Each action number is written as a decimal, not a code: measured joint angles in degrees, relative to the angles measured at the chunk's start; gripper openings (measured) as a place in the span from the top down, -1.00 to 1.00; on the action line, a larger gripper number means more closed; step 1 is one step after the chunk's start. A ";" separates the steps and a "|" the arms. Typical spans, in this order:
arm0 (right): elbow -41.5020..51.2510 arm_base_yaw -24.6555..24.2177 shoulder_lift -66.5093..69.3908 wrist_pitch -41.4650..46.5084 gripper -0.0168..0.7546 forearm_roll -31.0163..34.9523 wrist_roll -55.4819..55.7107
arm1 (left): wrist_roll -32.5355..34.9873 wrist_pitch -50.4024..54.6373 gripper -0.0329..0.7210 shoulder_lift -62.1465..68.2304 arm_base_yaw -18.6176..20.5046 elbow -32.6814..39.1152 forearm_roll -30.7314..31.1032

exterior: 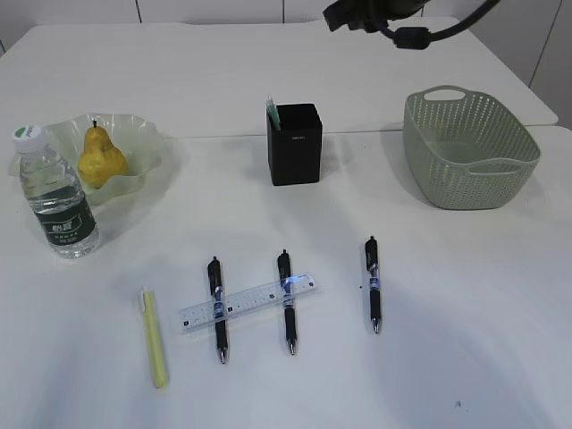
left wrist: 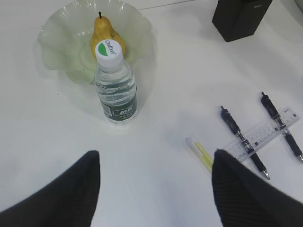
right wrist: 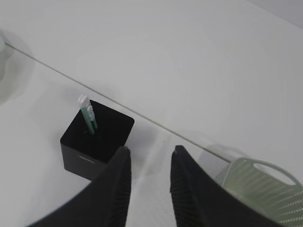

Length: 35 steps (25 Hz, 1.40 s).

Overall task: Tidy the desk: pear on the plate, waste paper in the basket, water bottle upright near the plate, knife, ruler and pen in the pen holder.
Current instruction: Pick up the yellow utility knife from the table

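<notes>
**A:** ok where's everything sitting rn?

**B:** pear [exterior: 100, 157] is in the plate [exterior: 143, 136], far left. water bottle [exterior: 55, 197] stands upright just in front of the plate, touching or nearly touching its rim, hard to say from this angle. pen holder [exterior: 294, 143] is mid-table with a green-and-white thing [right wrist: 86, 112] sticking out of one corner. basket [exterior: 468, 148] is off to the right.

**A:** and the loose stuff?

**B:** three black pens in a row up front. the ruler [exterior: 249, 304] lies slanted across the left pen [exterior: 217, 308] and middle pen [exterior: 286, 299]; the right pen [exterior: 372, 282] sits apart. a yellow stick-like thing [exterior: 154, 336] lies left of them.

**A:** claws?

**B:** left gripper [left wrist: 154, 182] hovers above the table with jaws wide apart, nothing between them. right gripper [right wrist: 149, 177] is up high over the pen holder side, jaws parted a bit, also holding nothing.
</notes>
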 joint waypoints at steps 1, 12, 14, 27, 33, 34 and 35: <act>1.14 -0.20 -1.35 -0.95 0.32 0.12 0.67 | 0.00 0.00 -0.46 0.00 0.00 0.00 -0.30; 18.91 -1.91 -15.74 -6.83 0.32 0.20 4.41 | 0.00 -0.19 -0.46 0.38 0.00 0.00 -3.78; 21.94 -1.91 -17.53 -7.39 0.32 0.20 4.90 | 0.00 -0.19 -0.46 1.20 0.00 0.00 -4.22; 37.76 -1.91 -29.53 -9.53 0.32 0.20 8.61 | 0.00 -1.69 -0.59 6.85 0.00 -0.03 -6.94; 42.35 -1.91 -33.80 -7.40 0.32 0.54 9.06 | 0.00 -3.13 -0.65 10.91 -2.73 -0.23 -7.17; 42.83 -1.91 -34.33 -6.86 0.32 0.91 9.18 | 0.00 -3.28 -0.65 11.81 -3.48 -0.23 -7.17; 43.25 -1.91 -34.62 -6.36 0.32 1.12 9.18 | 0.00 -3.74 -0.65 12.75 -4.17 -0.23 -7.27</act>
